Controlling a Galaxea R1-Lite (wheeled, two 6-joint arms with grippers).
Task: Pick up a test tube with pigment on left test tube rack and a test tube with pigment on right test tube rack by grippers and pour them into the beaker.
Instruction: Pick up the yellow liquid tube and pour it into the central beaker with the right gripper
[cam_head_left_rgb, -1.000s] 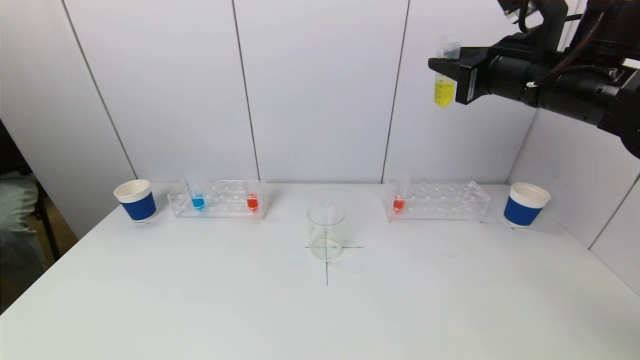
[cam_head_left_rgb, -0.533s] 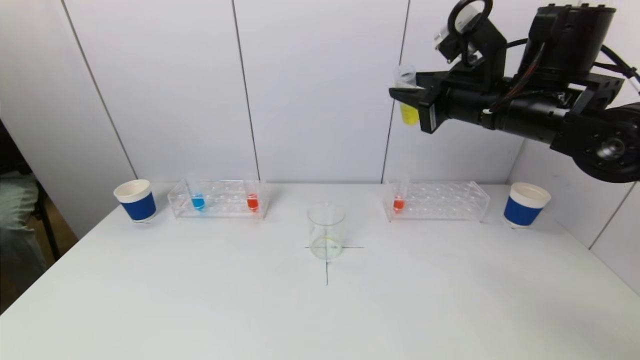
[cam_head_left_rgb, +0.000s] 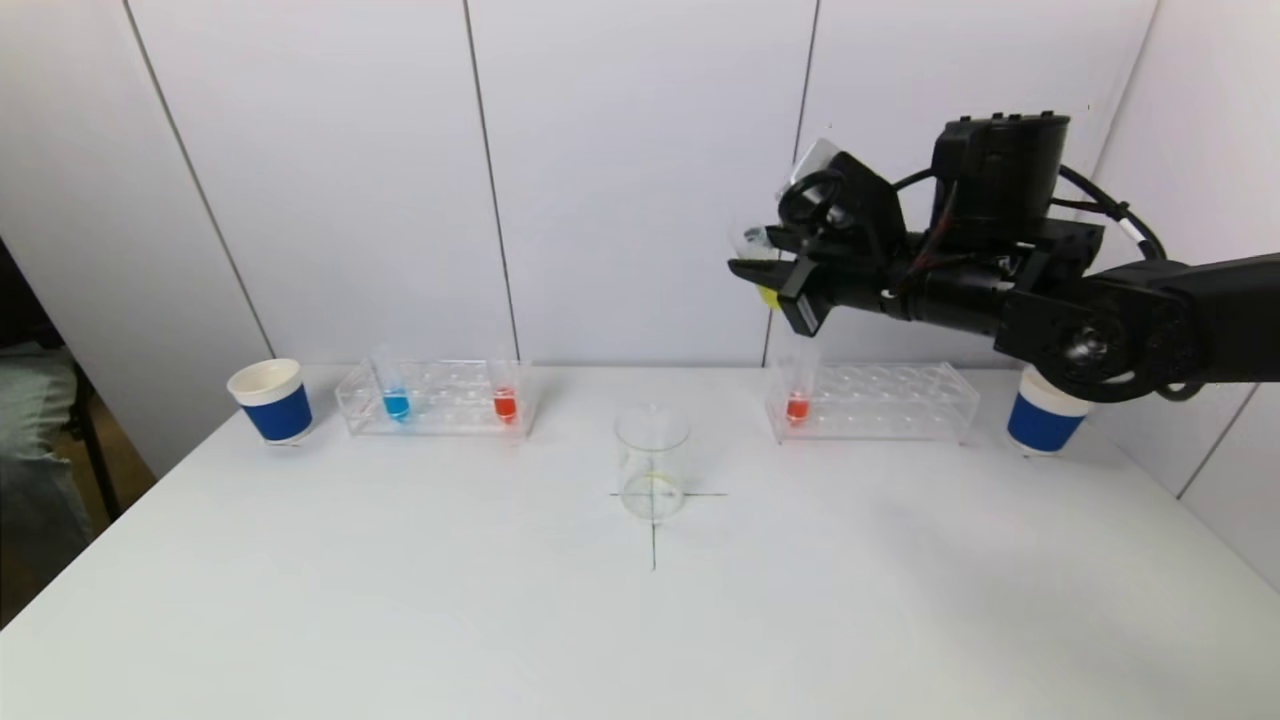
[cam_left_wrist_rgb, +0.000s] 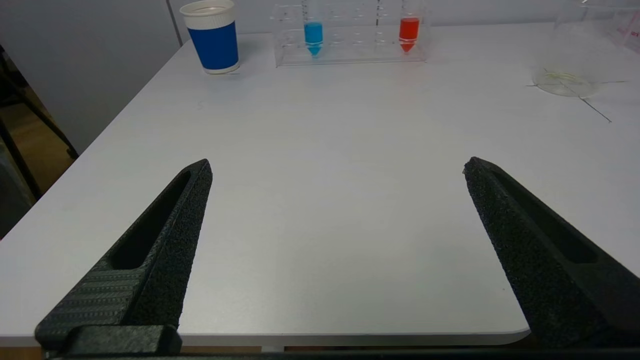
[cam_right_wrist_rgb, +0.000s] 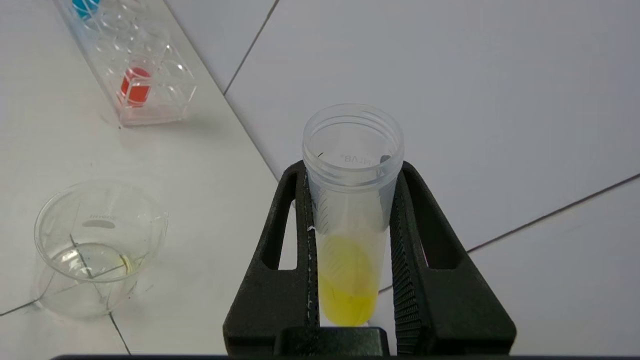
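Head view: right gripper (cam_head_left_rgb: 765, 272) holds the yellow test tube (cam_head_left_rgb: 768, 294) aloft, short of the beaker (cam_head_left_rgb: 652, 463) mid-worktop; nothing poured. Left wrist view: left gripper (cam_left_wrist_rgb: 337, 170) idle at the near edge, jaws apart; blue tube (cam_left_wrist_rgb: 313, 36) unpicked. Right wrist view: jaws clamped on the tube.

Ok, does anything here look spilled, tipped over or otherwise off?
Nothing stands out. The right gripper holds the clear plastic tube of yellow liquid in the air, no drips showing. The clear glass beaker stands upright on its cross mark; racked tubes stand upright.
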